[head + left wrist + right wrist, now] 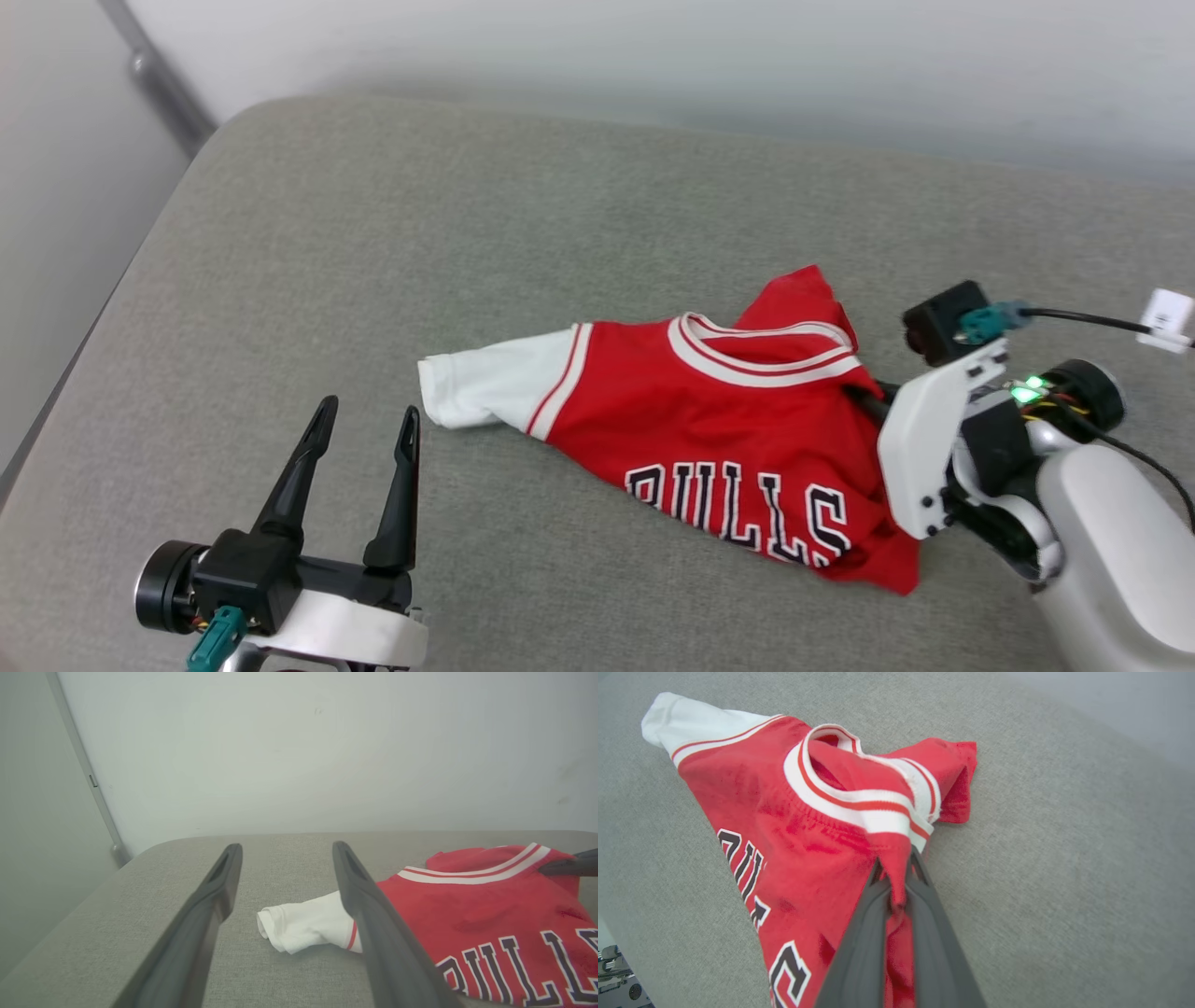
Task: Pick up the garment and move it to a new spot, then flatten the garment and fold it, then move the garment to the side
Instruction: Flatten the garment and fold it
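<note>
Right gripper (pixel 896 870) is pinching a fold of red fabric just below the striped collar (pixel 859 798) of the Bulls jersey (pixel 728 439), jaws pressed together on it. Jersey is lying crumpled on the grey cushion (pixel 373 233), right of centre. Its white sleeve (pixel 485 378) is pointing toward the left gripper (pixel 369 411), which is hovering near it, not touching, jaws spread, holding nothing.
</note>
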`<state>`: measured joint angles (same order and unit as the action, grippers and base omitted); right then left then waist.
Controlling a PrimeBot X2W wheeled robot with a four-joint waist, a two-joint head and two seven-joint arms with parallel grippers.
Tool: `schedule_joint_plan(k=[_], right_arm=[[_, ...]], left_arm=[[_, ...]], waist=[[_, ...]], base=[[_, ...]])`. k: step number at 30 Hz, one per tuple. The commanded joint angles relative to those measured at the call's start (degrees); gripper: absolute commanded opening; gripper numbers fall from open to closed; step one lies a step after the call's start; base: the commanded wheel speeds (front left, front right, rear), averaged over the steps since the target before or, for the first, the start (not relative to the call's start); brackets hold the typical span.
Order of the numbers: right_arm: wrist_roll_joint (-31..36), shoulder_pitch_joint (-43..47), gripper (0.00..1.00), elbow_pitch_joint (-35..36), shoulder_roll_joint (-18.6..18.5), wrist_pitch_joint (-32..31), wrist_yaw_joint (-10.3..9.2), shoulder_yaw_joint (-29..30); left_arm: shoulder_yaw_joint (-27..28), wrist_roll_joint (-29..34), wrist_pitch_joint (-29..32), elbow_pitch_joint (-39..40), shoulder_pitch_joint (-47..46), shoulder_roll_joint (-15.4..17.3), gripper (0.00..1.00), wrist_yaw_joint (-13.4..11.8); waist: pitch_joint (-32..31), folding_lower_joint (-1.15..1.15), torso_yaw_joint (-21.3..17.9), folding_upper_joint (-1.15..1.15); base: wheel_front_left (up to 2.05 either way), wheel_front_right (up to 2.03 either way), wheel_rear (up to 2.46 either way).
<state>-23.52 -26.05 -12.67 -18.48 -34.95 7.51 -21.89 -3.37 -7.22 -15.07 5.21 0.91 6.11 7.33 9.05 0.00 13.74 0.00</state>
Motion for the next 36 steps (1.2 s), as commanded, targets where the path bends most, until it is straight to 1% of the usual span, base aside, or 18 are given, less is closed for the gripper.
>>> schedule_joint_plan(k=[1, 6, 7, 9, 10, 12, 15, 17, 19, 22, 24, 28, 31, 35, 36], right_arm=[[0.26, 1.18, 0.00, 1.78, -0.93, 1.12, -0.03, 1.46], [1.97, 4.71, 0.00, 8.37, -2.97, 1.78, -0.03, 6.91], [1.97, 4.71, 0.00, 8.37, -2.97, 1.78, -0.03, 6.91], [3.78, 6.16, 0.00, 10.94, -4.37, 1.12, -0.04, 9.57], [5.09, 7.71, 0.00, 13.40, -5.12, 0.44, -0.03, 12.15], [6.07, 8.16, 0.00, 14.63, -5.73, 0.38, -0.03, 13.27], [9.96, 9.73, 0.00, 17.20, -8.16, 1.22, -0.04, 15.68], [13.04, 10.71, 0.00, 17.93, -9.72, 2.61, -0.03, 15.72], [14.67, 12.27, 0.00, 17.75, -9.81, 4.09, -0.04, 15.49], [15.33, 15.30, 0.00, 17.33, -9.57, 5.77, -0.03, 12.18], [14.29, 17.46, 0.00, 16.64, -9.18, 6.23, -0.04, 9.52], [12.47, 21.00, 0.00, 15.23, -10.17, 6.46, -0.04, 1.65], [10.63, 21.98, 0.00, 14.50, -11.17, 6.96, -0.04, -4.58], [8.24, 21.83, 0.00, 12.76, -11.52, 7.76, -0.04, -9.95], [7.77, 21.51, 0.48, 12.41, -11.52, 8.15, -0.04, -10.74]], left_arm=[[0.25, 0.01, -0.15, 0.03, 0.61, -0.27, 1.00, 0.09], [1.10, 0.25, -0.15, 0.41, 1.97, -0.28, 1.00, 0.10], [1.10, 0.25, -0.15, 0.41, 1.97, -0.28, 1.00, 0.10], [1.32, 0.24, -0.15, 0.57, 2.36, -0.31, 1.00, 0.11], [1.47, 0.22, -0.15, 0.80, 2.45, -0.30, 1.00, 0.12], [1.47, 0.18, -0.15, 0.90, 2.51, -0.29, 1.00, 0.12], [1.29, -0.13, -0.15, 1.04, 2.27, -0.33, 1.00, 0.12], [1.09, -0.25, -0.15, 1.02, 1.74, -0.39, 1.00, 0.12], [0.87, -0.38, -0.15, 0.89, 1.39, -0.50, 1.00, 0.12], [0.72, -0.47, -0.15, 0.61, 1.40, -0.66, 1.00, 0.12], [0.76, -0.48, -0.15, 0.49, 1.58, -0.71, 1.00, 0.13], [0.94, -0.50, -0.15, 0.13, 2.01, -0.58, 1.00, 0.13], [0.96, -0.53, -0.15, -0.32, 2.01, -0.42, 1.00, 0.13], [0.78, -0.40, -0.15, -0.87, 2.11, -0.39, 1.00, 0.13], [0.66, -0.40, -0.15, -0.97, 2.17, -0.43, 1.00, 0.13]], waist=[[-1.37, 0.00, -1.66, 0.00], [-3.00, 0.00, -4.63, 0.00], [-3.00, 0.00, -4.63, 0.00], [-3.24, 0.00, -5.71, 0.00], [-3.34, 0.00, -6.57, 0.00], [-3.31, 0.00, -6.93, 0.00], [-2.87, 0.00, -7.65, 0.00], [-2.48, 0.00, -7.79, 0.00], [-2.26, 0.00, -7.84, 0.00], [-2.13, 0.00, -7.84, 0.00], [-2.15, 0.00, -7.98, 0.00], [-2.46, 0.00, -8.41, 0.00], [-2.82, 0.00, -8.84, 0.00], [-3.44, 0.00, -9.39, 0.00], [-3.58, 0.00, -9.51, 0.00]], base=[[0.00, 0.00, 0.00], [0.00, 0.00, 0.00], [0.00, 0.00, 0.00], [0.00, 0.00, 0.00], [0.00, 0.00, 0.00], [0.00, 0.00, 0.00], [0.00, 0.00, 0.00], [0.00, 0.00, 0.00], [0.00, 0.00, 0.00], [0.00, 0.00, 0.00], [0.00, 0.00, 0.00], [0.00, 0.00, 0.00], [0.00, 0.00, 0.00], [0.00, 0.00, 0.00], [0.00, 0.00, 0.00]])
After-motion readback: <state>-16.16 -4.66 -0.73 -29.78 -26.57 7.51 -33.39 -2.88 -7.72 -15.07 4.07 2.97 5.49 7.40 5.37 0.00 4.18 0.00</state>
